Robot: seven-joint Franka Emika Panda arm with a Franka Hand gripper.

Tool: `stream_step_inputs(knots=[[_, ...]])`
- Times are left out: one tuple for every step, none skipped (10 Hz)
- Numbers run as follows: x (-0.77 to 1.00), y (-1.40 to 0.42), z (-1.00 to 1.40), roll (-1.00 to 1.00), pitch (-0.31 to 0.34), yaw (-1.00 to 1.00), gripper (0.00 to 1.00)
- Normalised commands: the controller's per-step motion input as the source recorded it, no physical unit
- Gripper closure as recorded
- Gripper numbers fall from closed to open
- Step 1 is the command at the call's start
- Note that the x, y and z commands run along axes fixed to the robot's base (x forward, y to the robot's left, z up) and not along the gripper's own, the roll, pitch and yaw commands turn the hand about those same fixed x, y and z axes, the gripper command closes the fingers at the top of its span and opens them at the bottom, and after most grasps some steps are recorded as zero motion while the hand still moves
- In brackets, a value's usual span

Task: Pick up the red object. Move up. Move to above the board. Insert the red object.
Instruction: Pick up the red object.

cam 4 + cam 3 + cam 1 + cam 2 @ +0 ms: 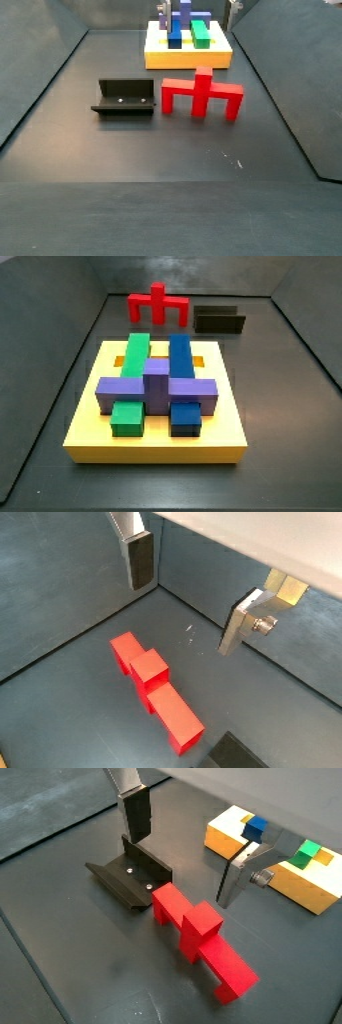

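Beside the fixture (124, 98), your red object (203, 94) stands upright on the floor, well apart from the board (187, 52). Your pincer (187, 853) hangs above it, spread, holding nothing.

gripper (187, 597), flat silver fingers (139, 562), dark pads

Red object (202, 95), yellow board (158, 440), silver gripper (187, 848).
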Motion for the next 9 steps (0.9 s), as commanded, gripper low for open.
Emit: stream_step_inputs(knots=[[-0.16,-0.24,-0.48,-0.11,-0.151,-0.47,0.0],[-0.22,-0.27,-0.52,-0.08,-0.156,-0.57,0.0],[-0.05,-0.31,-0.54,0.0,-0.066,-0.53,0.0],[-0.02,-0.25,-0.6,-0.04,-0.114,-0.53,0.0],[-0.06,-0.02,-0.5,-0.07,-0.093,-0.4,0.0],[-0.06,0.0,-0.25,0.03,-0.016,-0.11,0.0],[0.04,0.03,-0.27,0.05,0.01,-0.12,0.0],[0.0,0.0,-0.3,0.06,0.0,-0.01,0.0],[0.0,0.03,-0.4,0.14,0.0,-0.06,0.0]])
